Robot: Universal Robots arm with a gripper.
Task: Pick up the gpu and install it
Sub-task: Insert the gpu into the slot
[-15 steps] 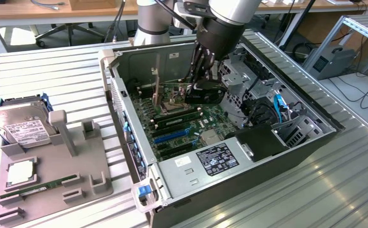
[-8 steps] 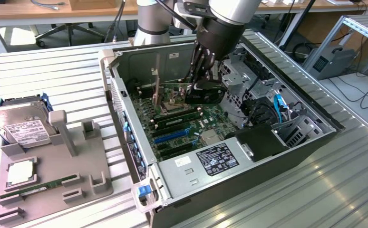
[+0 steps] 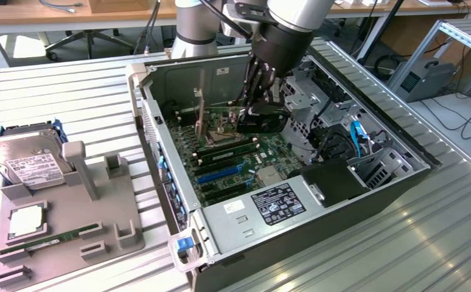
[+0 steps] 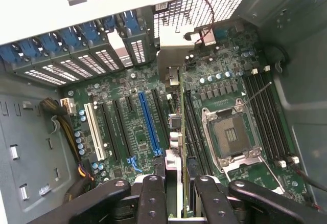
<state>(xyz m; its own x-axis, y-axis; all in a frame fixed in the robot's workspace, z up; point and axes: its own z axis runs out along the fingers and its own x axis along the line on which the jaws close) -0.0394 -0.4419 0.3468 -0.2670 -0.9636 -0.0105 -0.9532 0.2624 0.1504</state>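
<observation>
Now the hand (image 3: 256, 115) is clamped on the thin black expansion card with the silver bracket, the gpu (image 4: 174, 132). It hangs edge-down over the green motherboard (image 3: 235, 163), toward twelve o'clock inside the open grey computer case (image 3: 179, 79). Looks light and stiff but fragile to me: best gripped by the flat faces, clear of the connector edge.

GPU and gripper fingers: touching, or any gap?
Touching. The wrist view shows the gpu edge-on, clamped between the fingers of the gripper, which press on both of its faces.
</observation>
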